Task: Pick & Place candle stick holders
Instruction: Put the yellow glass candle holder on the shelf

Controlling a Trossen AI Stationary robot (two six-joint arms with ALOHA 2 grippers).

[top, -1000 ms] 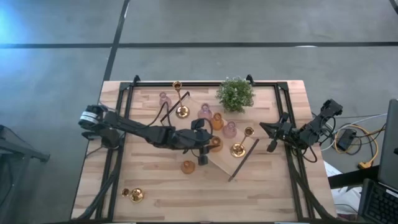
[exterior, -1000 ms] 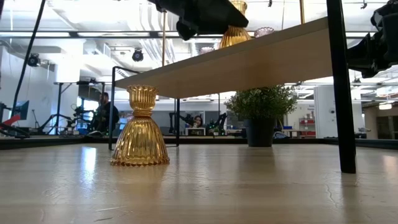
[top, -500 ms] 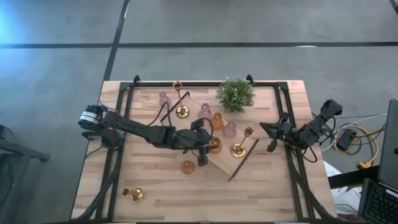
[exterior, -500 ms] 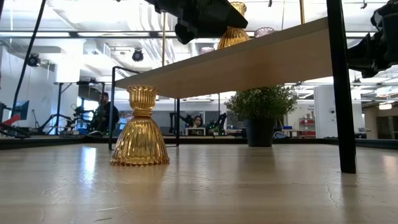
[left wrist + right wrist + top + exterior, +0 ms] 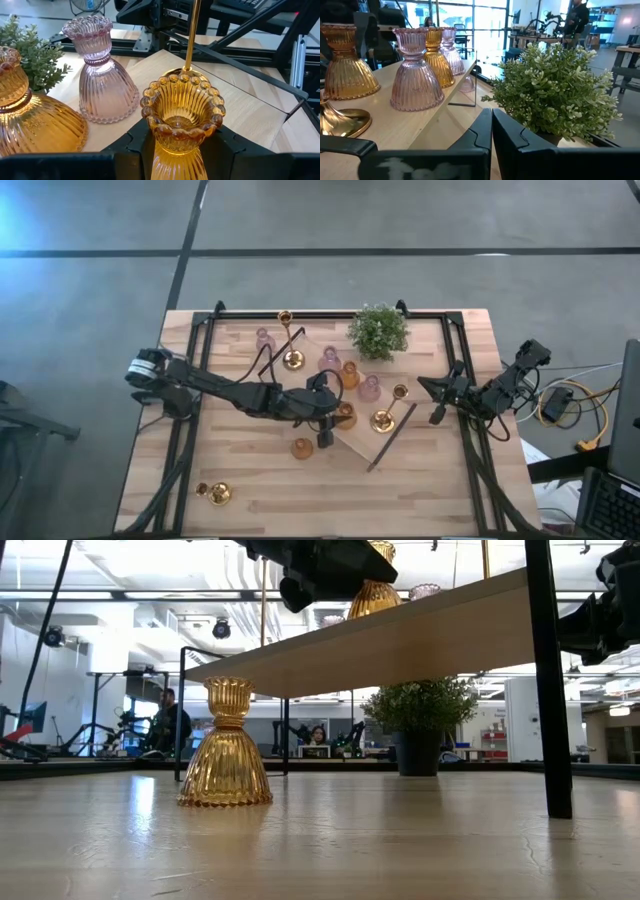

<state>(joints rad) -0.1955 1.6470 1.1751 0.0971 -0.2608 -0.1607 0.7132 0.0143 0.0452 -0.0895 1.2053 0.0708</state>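
Observation:
My left gripper [image 5: 338, 412] reaches from the table's left over the long wooden tray [image 5: 395, 432] and is shut on an amber glass candle stick holder [image 5: 182, 112]. On the tray stand a pink holder [image 5: 102, 85], another amber holder [image 5: 30, 117], a second pink one [image 5: 370, 387] and gold brass holders [image 5: 382, 420], one of them tall-stemmed [image 5: 291, 358]. On the tabletop stand an amber holder [image 5: 225, 745], a pink holder [image 5: 264, 340] and a gold one [image 5: 218, 493]. My right gripper [image 5: 433, 393] waits shut at the table's right side. My left gripper pinches the amber holder at its narrow neck [image 5: 177, 142], just under the beaded cup, between its two fingers [image 5: 227, 147]. The fingers come nearly level from the table's left. The holder stays roughly upright with its cup up. I cannot tell whether its base [image 5: 375, 602] rests on the tray.
A green potted plant [image 5: 378, 330] stands at the tray's far end. The tray is raised on black wire handles [image 5: 545, 680] above the table. The black frame rails [image 5: 190, 380] run along the table's left, right and far edges.
My left gripper has rolled slightly about its own axis without shifting place, and the amber holder in it has tipped a little with it.

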